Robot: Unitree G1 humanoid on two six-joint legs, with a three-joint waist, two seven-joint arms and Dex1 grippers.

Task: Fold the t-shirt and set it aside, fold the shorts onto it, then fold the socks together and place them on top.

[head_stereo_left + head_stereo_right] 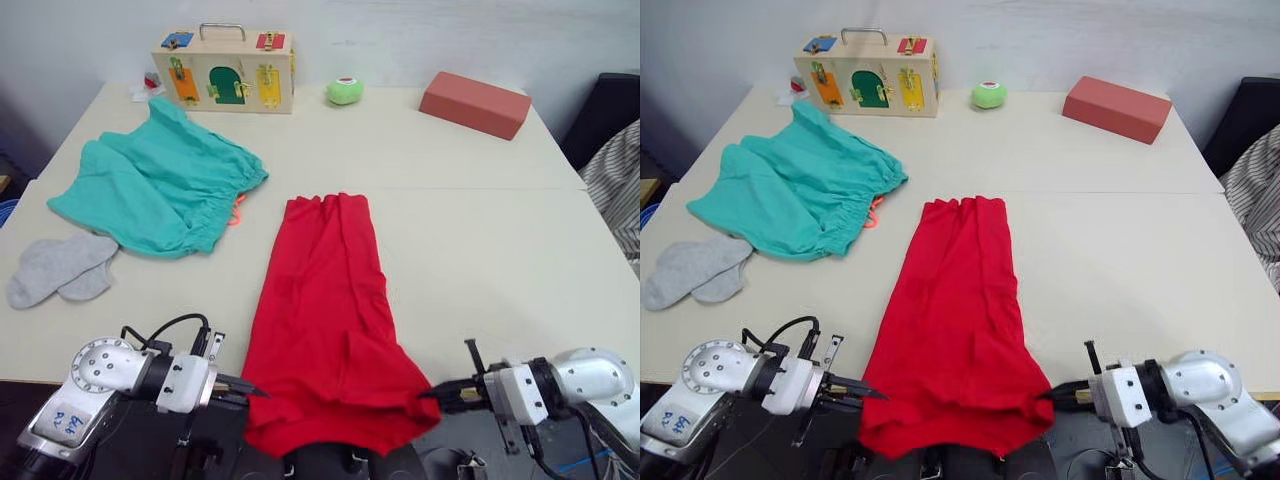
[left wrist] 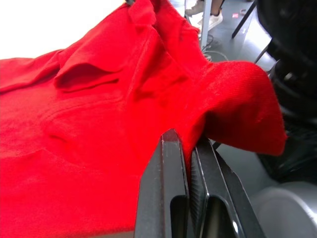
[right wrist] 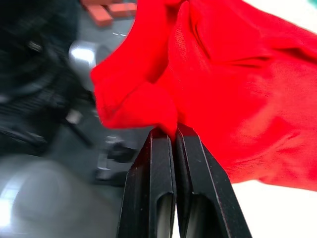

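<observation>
The red t-shirt (image 1: 325, 320) lies folded into a long strip down the middle of the table, its near end hanging over the front edge. My left gripper (image 1: 252, 391) is shut on the near left corner of the t-shirt (image 2: 99, 124). On the other side my right gripper (image 1: 428, 393) is shut on the near right corner of the t-shirt (image 3: 223, 74). The teal-green shorts (image 1: 160, 185) lie spread at the far left. Two grey socks (image 1: 60, 268) rest side by side at the left edge, near the shorts.
A wooden latch box (image 1: 224, 75) with a metal handle stands at the back left. A green ball (image 1: 344, 91) sits beside it, and a red brick-shaped block (image 1: 474, 103) lies at the back right. A striped cloth (image 1: 615, 185) shows past the table's right edge.
</observation>
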